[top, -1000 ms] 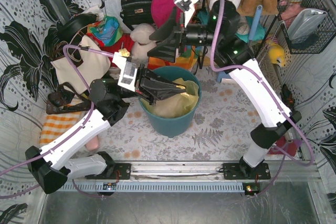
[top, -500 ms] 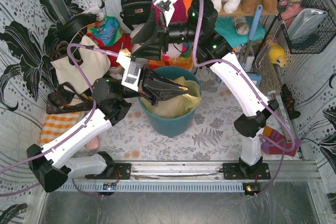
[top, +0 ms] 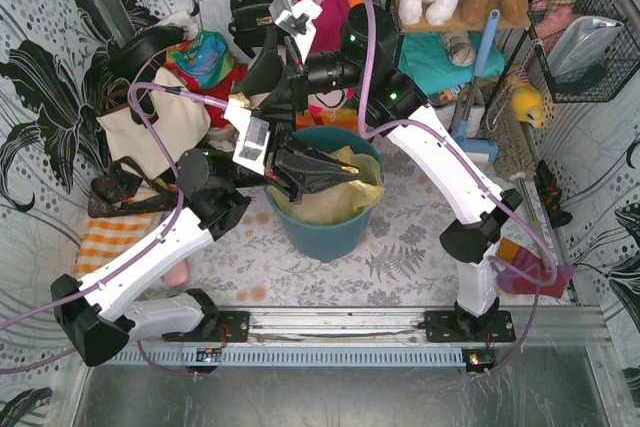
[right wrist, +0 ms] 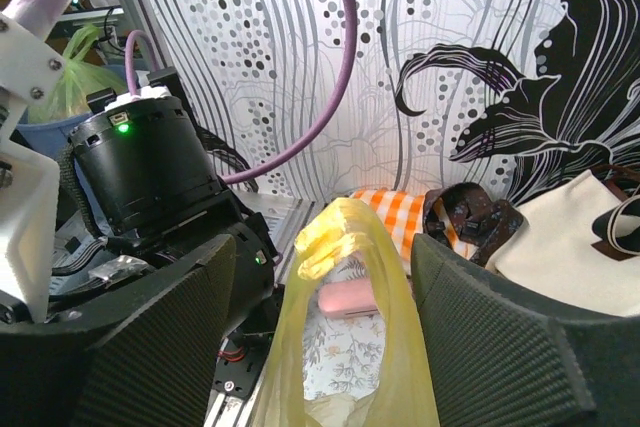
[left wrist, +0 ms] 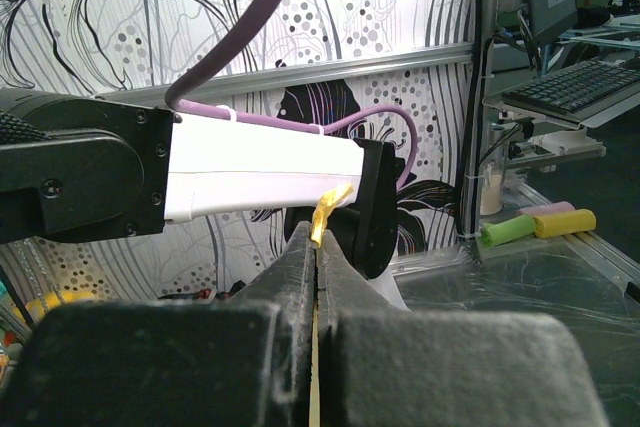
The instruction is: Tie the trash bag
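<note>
L pincer (left wrist: 316, 239) clamped on trash bag (top: 322, 205) corner, R pincer (right wrist: 325, 322) wide open around flap. I'd close R low, pull gently, plastic prob tears.

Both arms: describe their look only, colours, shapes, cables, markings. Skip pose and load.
The left arm and right arm have white link shells with black joints and bases. A purple cable runs along each. Green lights glow on the right arm's joints. The left gripper and right gripper have black wedge-shaped fingers with a ribbed texture. White brackets top both wrists.
</note>
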### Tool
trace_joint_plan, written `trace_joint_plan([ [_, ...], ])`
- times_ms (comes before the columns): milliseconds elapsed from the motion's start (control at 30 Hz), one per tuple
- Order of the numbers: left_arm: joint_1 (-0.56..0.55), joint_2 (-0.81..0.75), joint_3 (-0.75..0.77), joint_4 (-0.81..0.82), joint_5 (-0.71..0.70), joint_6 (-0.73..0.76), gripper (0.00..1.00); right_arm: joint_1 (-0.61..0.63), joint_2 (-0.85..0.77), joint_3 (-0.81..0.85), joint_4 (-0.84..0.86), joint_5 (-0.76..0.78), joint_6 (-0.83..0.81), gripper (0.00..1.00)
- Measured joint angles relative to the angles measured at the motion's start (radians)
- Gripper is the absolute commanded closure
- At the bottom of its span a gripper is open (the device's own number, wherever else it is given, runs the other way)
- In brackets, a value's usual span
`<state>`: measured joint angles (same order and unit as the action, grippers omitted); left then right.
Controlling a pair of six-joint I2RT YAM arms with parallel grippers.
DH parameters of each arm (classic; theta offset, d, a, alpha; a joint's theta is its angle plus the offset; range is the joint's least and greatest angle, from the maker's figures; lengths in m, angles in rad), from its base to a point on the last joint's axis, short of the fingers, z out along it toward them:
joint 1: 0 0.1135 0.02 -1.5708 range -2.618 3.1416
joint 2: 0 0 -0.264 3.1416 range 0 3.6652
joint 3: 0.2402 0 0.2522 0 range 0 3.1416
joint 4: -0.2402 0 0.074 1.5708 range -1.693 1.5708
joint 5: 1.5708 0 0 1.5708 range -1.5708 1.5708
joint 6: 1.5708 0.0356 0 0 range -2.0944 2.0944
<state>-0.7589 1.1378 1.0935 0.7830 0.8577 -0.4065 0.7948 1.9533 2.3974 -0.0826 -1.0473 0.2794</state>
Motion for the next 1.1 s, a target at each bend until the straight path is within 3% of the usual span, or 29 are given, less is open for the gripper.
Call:
trace_joint_plan([
  [467, -0.007, 0.000, 0.000, -0.006, 0.000, 0.001, 1.00, 0.007, 0.024, 0.003, 0.077, -0.023, 0.047, 0.60],
  [900, -0.011, 0.000, 0.000, -0.019, -0.001, 0.005, 1.00, 0.007, 0.014, -0.035, 0.129, 0.023, 0.076, 1.00],
  [1100, -0.013, 0.000, 0.000, -0.021, -0.005, 0.016, 1.00, 0.007, 0.002, -0.037, 0.135, 0.073, 0.080, 1.00],
])
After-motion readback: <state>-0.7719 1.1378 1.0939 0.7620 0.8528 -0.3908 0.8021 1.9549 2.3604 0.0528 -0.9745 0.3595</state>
